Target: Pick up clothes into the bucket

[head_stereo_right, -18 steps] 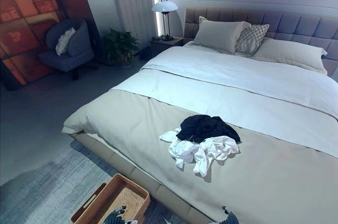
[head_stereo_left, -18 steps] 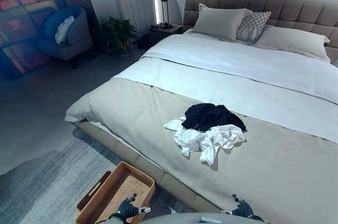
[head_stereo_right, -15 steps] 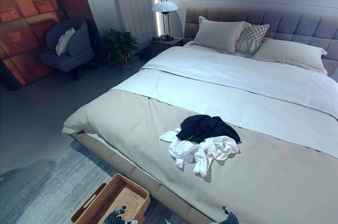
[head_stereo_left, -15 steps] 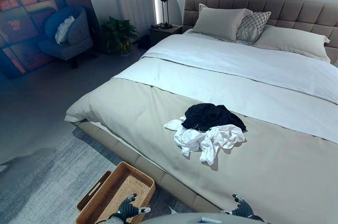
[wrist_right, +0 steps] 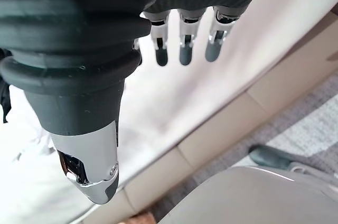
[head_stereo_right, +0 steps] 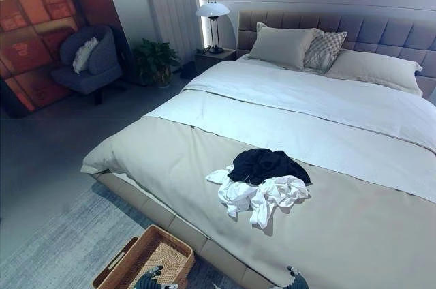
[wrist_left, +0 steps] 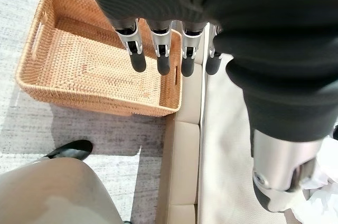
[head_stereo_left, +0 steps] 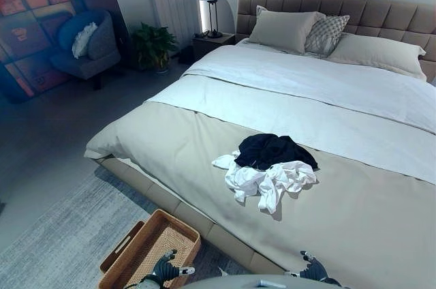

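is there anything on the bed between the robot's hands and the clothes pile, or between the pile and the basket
Nothing visible. Bare bedspread lies between the open left hand, the open right hand and the clothes pile. From the pile to the empty wicker basket on the rug, only the bed's edge drops away.

Basket (head_stereo_left: 151,250) corner cut off

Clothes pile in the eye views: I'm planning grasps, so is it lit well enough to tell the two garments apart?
Left eye view: the white garment is bright on the bed cover, the black garment a dark mass with few folds visible; a shadow lies under the white one's near edge. Left wrist view: the basket evenly lit, no glare.
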